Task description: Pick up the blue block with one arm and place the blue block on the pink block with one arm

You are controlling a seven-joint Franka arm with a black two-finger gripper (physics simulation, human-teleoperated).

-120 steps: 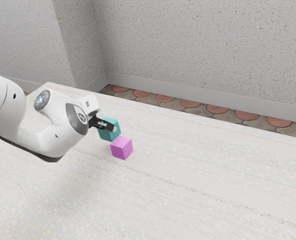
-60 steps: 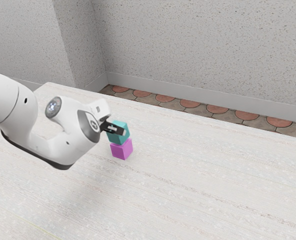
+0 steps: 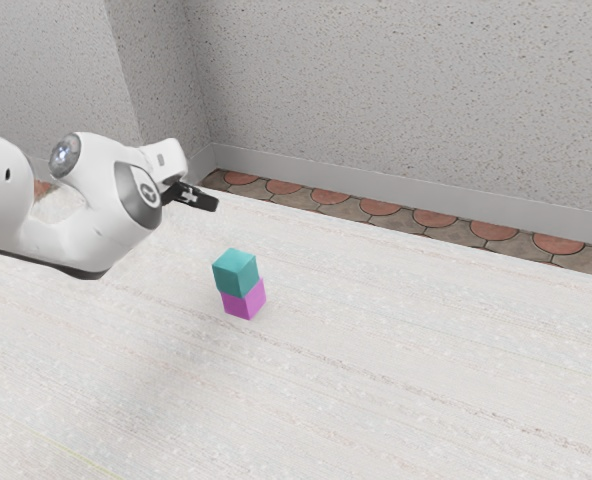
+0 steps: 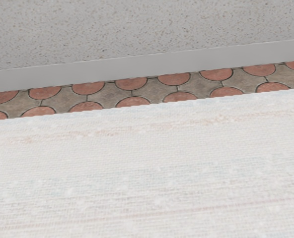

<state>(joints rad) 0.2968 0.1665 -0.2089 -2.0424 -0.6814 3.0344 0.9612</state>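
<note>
At exterior view's centre, blue block (image 3: 235, 268) sits on pink block (image 3: 244, 300), slightly askew; hand (image 3: 200, 199) hangs released, empty, well apart. Risk: if I sweep low, the stack topples. Wrist view: I see surface (image 4: 147, 173), tiled floor (image 4: 112, 96).

The pale table (image 3: 426, 350) bears the pink block (image 3: 244, 301) directly on it.

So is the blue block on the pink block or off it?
On. The blue block sits on top of the pink block, and the hand hangs clear of both.
</note>
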